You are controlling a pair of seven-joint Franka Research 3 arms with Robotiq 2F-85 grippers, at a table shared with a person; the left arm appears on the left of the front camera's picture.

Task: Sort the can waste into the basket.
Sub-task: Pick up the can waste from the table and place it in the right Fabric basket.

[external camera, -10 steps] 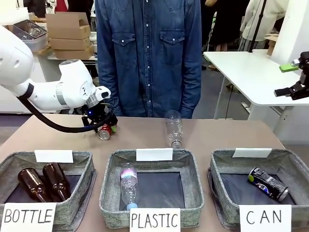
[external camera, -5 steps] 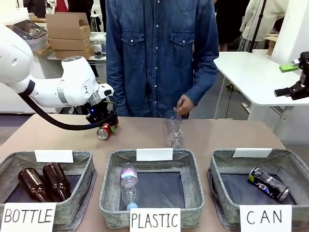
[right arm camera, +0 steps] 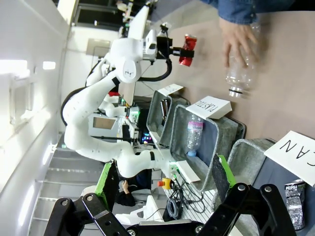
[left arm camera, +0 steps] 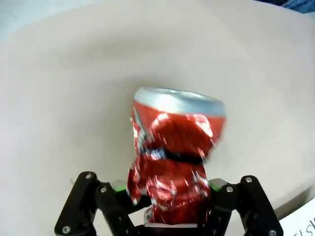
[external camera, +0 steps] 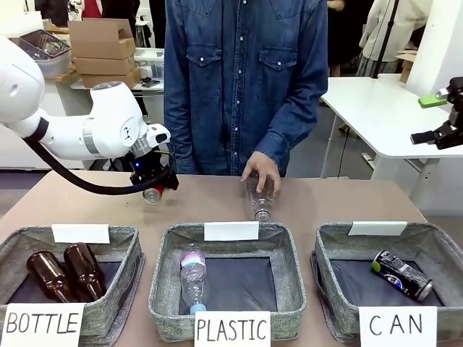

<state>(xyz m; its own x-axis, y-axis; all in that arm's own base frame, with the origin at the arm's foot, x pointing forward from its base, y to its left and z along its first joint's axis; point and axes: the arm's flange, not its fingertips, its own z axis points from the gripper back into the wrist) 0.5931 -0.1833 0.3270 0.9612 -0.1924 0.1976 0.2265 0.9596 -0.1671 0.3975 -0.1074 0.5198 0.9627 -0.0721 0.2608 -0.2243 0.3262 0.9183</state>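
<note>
Left hand (external camera: 154, 189) clenched on dented red can (left arm camera: 174, 142), far-left of bench (external camera: 347, 202). Can's long axis runs straight out from hand, silver rim end pointing away; lower end hidden in grip, print blurred. Whether it clears bench: cannot tell. Centre: person's hand (external camera: 260, 173) on lying clear plastic bottle (external camera: 262, 206). Dark can (external camera: 402, 275) lies on side in CAN basket (external camera: 434, 242), axis diagonal. Right hand (right arm camera: 163, 184) spread wide, empty.

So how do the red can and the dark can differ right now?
The red can is crumpled; the dark can has white markings. The red can is held in the left gripper; the dark can lies on its side in the basket. Both are small drink cans.
</note>
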